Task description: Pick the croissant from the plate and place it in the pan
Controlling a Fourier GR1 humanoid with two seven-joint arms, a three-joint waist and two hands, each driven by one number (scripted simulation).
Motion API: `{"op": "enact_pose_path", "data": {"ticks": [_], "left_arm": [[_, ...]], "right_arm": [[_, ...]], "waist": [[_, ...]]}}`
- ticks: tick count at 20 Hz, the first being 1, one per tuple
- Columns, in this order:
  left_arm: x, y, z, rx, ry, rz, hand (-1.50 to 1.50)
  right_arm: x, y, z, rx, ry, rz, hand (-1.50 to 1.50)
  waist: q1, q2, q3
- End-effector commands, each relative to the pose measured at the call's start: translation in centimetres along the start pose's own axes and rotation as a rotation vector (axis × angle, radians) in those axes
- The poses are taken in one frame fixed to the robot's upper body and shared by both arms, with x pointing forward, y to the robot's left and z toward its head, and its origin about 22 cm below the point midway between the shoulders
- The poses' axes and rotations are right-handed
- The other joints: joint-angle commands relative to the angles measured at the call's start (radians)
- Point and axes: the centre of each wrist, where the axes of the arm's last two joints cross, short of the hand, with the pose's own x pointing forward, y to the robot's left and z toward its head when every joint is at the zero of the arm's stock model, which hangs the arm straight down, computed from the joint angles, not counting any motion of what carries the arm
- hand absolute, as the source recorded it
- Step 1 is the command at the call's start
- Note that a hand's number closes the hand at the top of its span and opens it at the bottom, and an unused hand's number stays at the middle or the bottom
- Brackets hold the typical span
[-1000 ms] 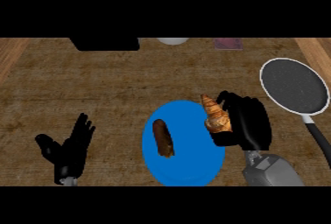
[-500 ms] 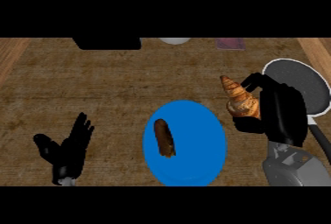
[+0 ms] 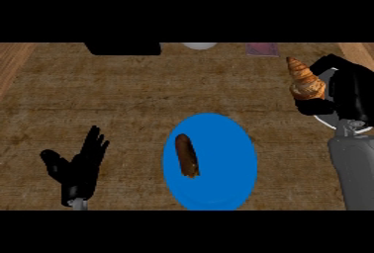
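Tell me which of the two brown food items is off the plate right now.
The croissant, held by the right hand near the view's right edge. The other, a dark brown piece, lies on the blue plate.

Kitchen: wooden counter, blue plate, croissant.

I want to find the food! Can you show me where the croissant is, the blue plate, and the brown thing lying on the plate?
croissant (image 3: 304, 81): head view, on its golden middle, held in the right hand.
blue plate (image 3: 226, 168): head view, on a bare blue part.
brown thing (image 3: 188, 155): head view, on its middle.
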Motion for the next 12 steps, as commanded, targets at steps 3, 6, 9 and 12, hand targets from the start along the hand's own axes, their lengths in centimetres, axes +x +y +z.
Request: {"op": "enact_pose_path", "data": {"ticks": [3,6,9,12], "left_arm": [[0.7,0.2,-0.3,-0.005,-0.014,0.009,0.0],[1.3,-0.6,-0.5,-0.019,-0.002,0.001,0.0],[-0.4,-1.6,-0.8,-0.038,-0.016,-0.006,0.0],[0.5,-1.6,-1.1,-0.069,-0.023,-0.013,0.0]], "right_arm": [[-5.8,1.0,-5.4,-0.068,0.058,0.046,1.5],[-8.1,1.0,-7.2,-0.069,0.071,0.082,1.5],[-10.6,2.5,-7.4,-0.077,0.091,0.035,1.5],[-12.8,0.6,-8.6,-0.08,0.107,0.005,1.5]], "waist": [[0.02,0.008,0.0],[0.023,0.009,0.0],[0.037,0.018,0.002],[0.047,0.022,0.003]]}}
